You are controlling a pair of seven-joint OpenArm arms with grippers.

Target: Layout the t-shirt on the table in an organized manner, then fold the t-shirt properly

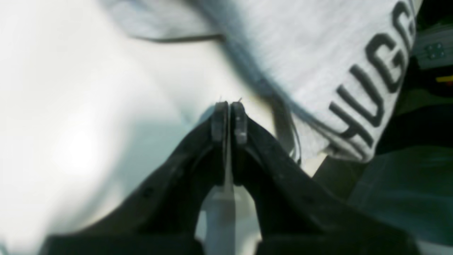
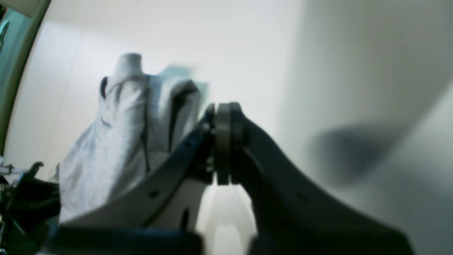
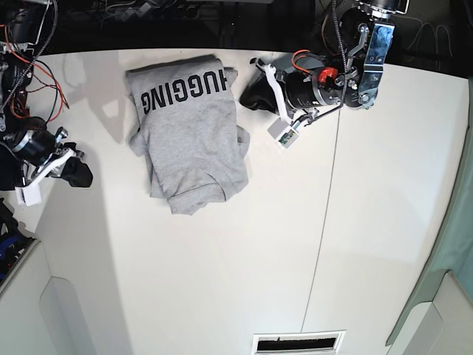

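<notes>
1. Overhead, the table (image 3: 222,281) is white and smooth, a thin dark seam (image 3: 325,222) running from 12 toward 6 o'clock; dark clutter and wires line its far edge.
2. t-shirt (image 3: 188,140) lies folded at 11 o'clock, "HUGGING" at its far end.
3. left gripper (image 1: 229,120): jaws pressed together, empty, beside the shirt at 1 o'clock.
4. right gripper (image 2: 223,141): jaws pressed together, empty, at 9 o'clock.

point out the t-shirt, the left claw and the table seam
t-shirt (image 3: 194,140), base view, middle of the grey cloth
left claw (image 1: 229,117), left wrist view, between the closed tips
table seam (image 3: 325,222), base view, middle of the thin dark line
</notes>
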